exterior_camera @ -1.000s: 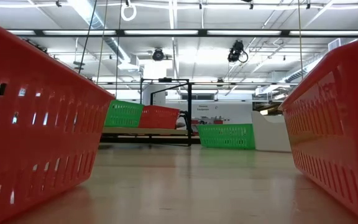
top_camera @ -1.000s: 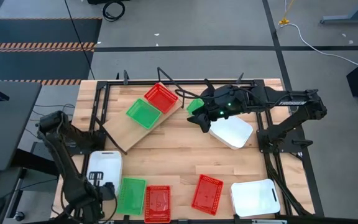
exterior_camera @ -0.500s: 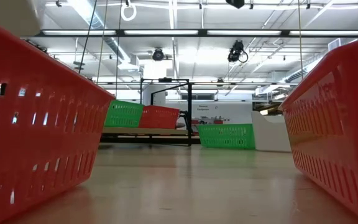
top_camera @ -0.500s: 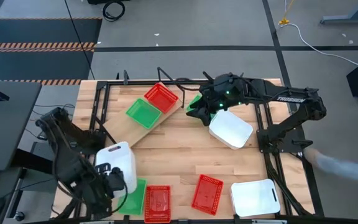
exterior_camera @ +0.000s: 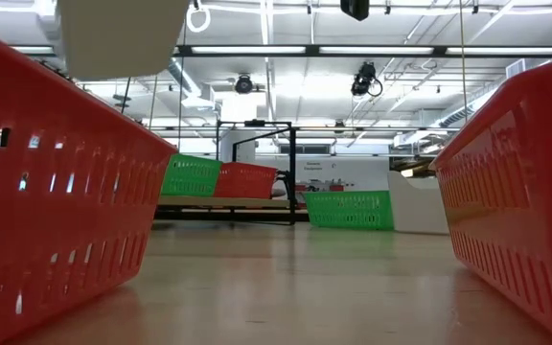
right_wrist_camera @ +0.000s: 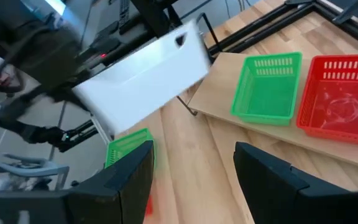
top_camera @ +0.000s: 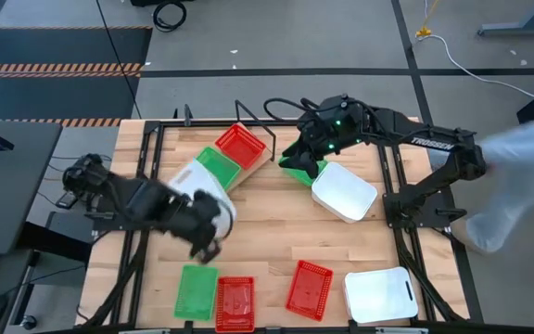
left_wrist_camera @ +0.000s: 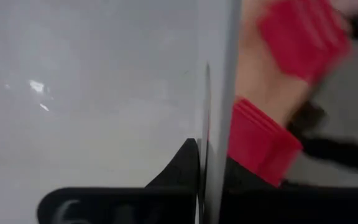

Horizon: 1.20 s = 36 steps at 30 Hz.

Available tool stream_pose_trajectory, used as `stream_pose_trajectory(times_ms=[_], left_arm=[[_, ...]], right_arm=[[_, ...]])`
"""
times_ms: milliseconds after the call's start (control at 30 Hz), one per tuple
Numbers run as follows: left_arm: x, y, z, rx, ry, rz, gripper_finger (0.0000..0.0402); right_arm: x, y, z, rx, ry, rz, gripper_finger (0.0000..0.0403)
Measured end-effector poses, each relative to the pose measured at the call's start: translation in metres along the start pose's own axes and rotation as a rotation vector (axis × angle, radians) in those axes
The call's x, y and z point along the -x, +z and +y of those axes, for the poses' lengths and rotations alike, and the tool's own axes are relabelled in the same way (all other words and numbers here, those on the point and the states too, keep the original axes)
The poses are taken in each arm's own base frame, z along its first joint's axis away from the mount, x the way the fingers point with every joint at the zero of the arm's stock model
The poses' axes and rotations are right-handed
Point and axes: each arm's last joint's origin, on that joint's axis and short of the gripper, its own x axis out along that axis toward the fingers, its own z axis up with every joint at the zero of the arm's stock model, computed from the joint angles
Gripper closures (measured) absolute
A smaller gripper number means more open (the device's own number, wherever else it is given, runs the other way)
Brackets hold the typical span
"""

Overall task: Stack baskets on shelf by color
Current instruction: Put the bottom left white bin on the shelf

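Observation:
My left gripper (top_camera: 204, 227) is shut on a white basket (top_camera: 193, 178), which hangs in the air (exterior_camera: 123, 34) over the near end of the shelf (top_camera: 179, 199). The shelf carries one green basket (top_camera: 216, 169) and one red basket (top_camera: 241, 145). My right gripper (right_wrist_camera: 194, 168) is open and hovers (top_camera: 304, 156) above a green basket (top_camera: 295, 171) that rests on the table beside a white basket (top_camera: 344, 192). It touches nothing. My left gripper holds the white basket by one side wall at the rim (left_wrist_camera: 219, 93). One finger (left_wrist_camera: 182, 171) is inside the basket and the other (left_wrist_camera: 247, 186) is outside. The basket is lifted clear of the table and tilted.
Near the table's front edge lie a green basket (top_camera: 196, 289), two red baskets (top_camera: 235, 301) (top_camera: 309, 288) and a white one (top_camera: 381, 295). The red ones fill both sides of the low view. A blurred person (top_camera: 527, 176) stands beyond the table's right edge.
My left arm has lifted the white basket off the table's near-left corner and carried it up and toward the far edge, until it hangs over the shelf's near end. My right gripper has drawn a little toward the far edge. A person has come in at the right.

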Motion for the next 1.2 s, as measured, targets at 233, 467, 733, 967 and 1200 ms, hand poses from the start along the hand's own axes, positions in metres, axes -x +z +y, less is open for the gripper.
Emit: stream_pose_trajectory(times_ms=[233, 467, 733, 967, 1200], left_arm=[[-0.006, 0.032, 0.030, 0.126, 0.122, 0.008, 0.0396], [-0.016, 0.046, 0.039, 0.080, 0.167, 0.066, 0.0396], [-0.068, 0.036, 0.055, 0.114, 0.223, 0.331, 0.0398], [-0.093, 0.034, 0.055, 0.107, 0.171, 0.317, 0.0398], [-0.119, 0.022, 0.069, 0.114, 0.233, 0.408, 0.0398]], right_arm=[[0.001, 0.001, -0.003, -0.006, 0.015, 0.006, 0.0176], [0.001, 0.001, -0.001, 0.011, 0.064, 0.029, 0.0176], [0.001, -0.001, -0.001, 0.009, 0.079, 0.048, 0.0176], [0.002, -0.001, -0.002, 0.018, 0.094, 0.066, 0.0176], [0.002, -0.002, -0.002, 0.014, 0.089, 0.076, 0.0176]])
